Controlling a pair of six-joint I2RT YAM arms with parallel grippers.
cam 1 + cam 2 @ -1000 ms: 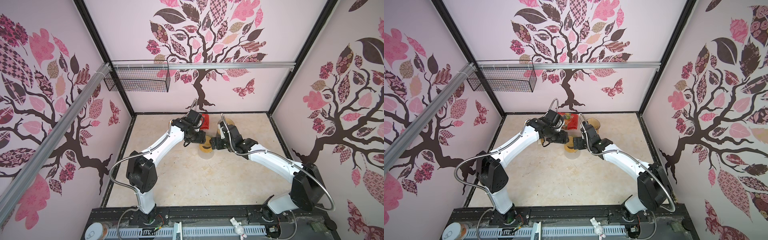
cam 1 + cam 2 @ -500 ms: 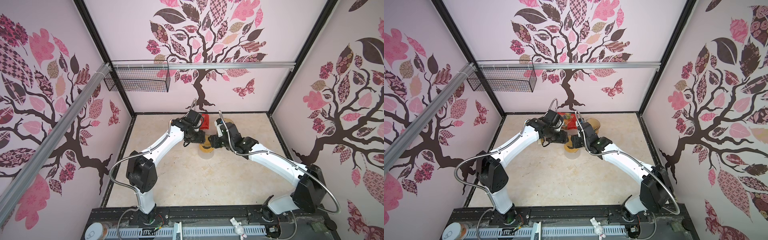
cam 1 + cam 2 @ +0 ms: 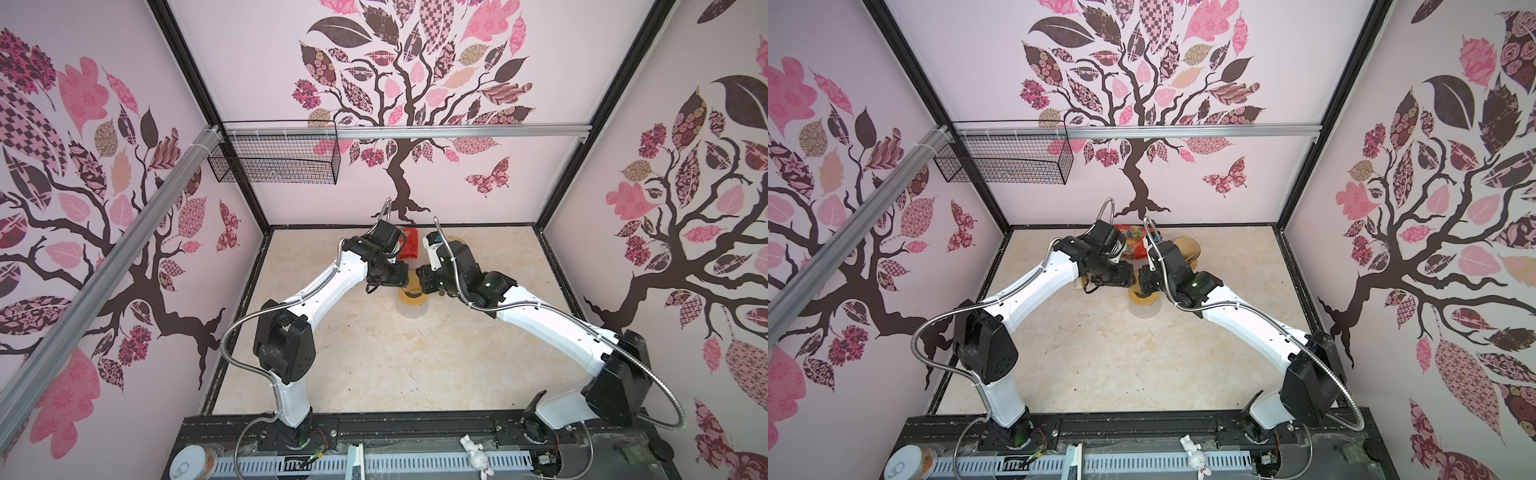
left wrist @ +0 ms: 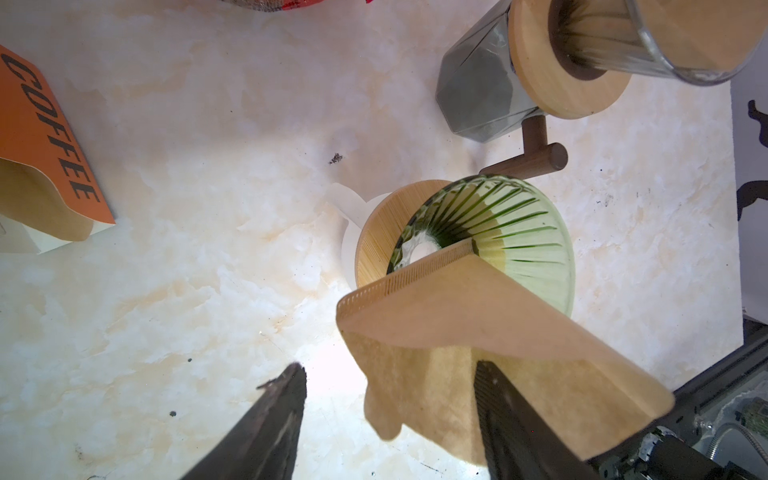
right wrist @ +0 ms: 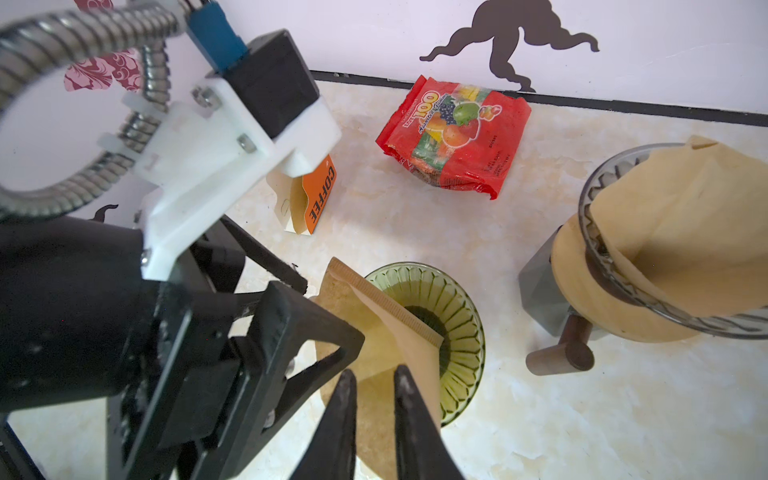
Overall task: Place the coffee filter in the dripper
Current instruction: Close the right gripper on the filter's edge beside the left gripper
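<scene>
Red snack bag (image 5: pixel 455 137), orange coffee box (image 5: pixel 318 199)

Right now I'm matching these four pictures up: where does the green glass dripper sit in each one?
In a top view: green glass dripper, just below picture centre.
In a top view: same spot.
Left wrist: dripper partly behind the coffee filter.
Right wrist: coffee filter's tip leaning into the dripper.
Shared landmark: red snack bag, only a sliver in the left wrist view.
</scene>
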